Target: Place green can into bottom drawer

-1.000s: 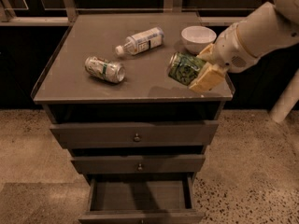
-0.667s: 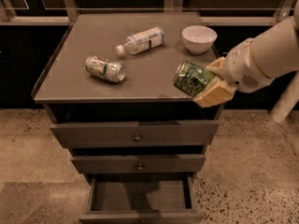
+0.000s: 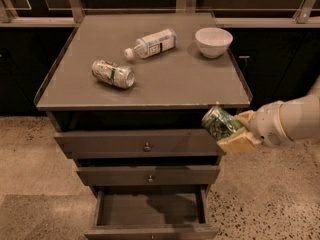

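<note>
Camera view: green can (image 3: pixel 219 122), tilted, is pinched between the fingers (image 3: pixel 237 142) of the gripper (image 3: pixel 234 130), just off the worktop's (image 3: pixel 170 84) front right corner and below its edge, presumably for lowering into the bottom drawer (image 3: pixel 150 232), seen open beneath.

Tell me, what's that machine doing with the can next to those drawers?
A robot arm's claw grips the green can, holding it beside the cabinet's front corner, level with the top drawer. The bottom drawer is pulled open below, and the can is not in it yet. On the cabinet top lie a pale can and a plastic bottle, with a white bowl nearby.
</note>
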You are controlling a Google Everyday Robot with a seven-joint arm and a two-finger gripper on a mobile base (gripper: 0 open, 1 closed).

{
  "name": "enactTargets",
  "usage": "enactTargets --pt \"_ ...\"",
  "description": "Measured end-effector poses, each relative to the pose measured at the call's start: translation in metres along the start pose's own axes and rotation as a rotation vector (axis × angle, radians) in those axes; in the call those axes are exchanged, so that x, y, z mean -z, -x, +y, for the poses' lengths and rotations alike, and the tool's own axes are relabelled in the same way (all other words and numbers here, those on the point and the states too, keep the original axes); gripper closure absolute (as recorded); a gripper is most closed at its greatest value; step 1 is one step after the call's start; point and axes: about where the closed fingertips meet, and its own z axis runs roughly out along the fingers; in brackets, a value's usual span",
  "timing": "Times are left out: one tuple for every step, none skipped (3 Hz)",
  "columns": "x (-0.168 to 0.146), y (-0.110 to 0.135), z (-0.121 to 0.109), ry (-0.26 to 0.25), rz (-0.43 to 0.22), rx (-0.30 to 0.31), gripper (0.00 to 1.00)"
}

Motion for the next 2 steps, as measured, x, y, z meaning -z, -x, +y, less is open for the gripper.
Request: enactTargets --pt "-0.0342 -0.043 -0.0107 0.022 -0.007 -0.102 1.0" --pt "-0.0399 -0.048 -0.0113 0.031 -0.008 -0.113 1.0"
